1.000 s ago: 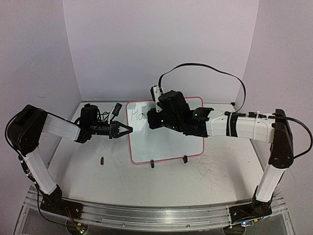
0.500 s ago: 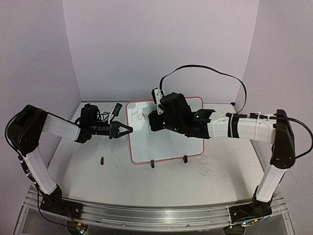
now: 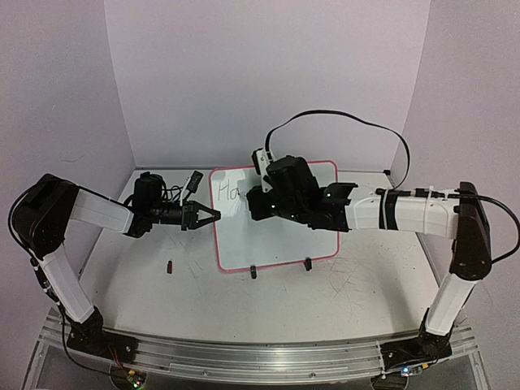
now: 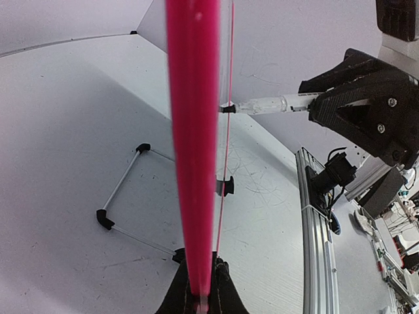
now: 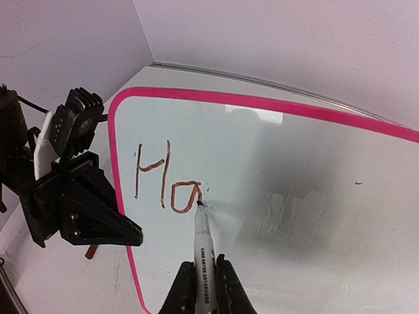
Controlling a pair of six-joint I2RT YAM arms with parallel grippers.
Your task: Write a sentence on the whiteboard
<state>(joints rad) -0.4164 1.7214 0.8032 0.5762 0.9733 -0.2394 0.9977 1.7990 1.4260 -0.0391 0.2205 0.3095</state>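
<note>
Nearest on the table [image 3: 366, 305] lies a small dark piece [image 3: 170, 266], perhaps the marker's cap, loose and well left of the board. Beyond it the whiteboard [image 3: 268, 236] stands tilted back on two black clip feet [image 3: 253, 272], its face toward the arms. The left gripper [image 4: 200, 296] is closed tight on the board's pink left edge, I judge to steady it against the pen's push. The right gripper [image 5: 201, 269], reaching in from the right across the board's upper part, is clamped around a marker [image 5: 202, 239], with the barrel in line with the fingers so the tip meets the surface. That tip touches the board at the tail of the "a" in the sentence [image 5: 162, 180], which reads only "Ha", near the far left corner; most of the writing seems to lie ahead
</note>
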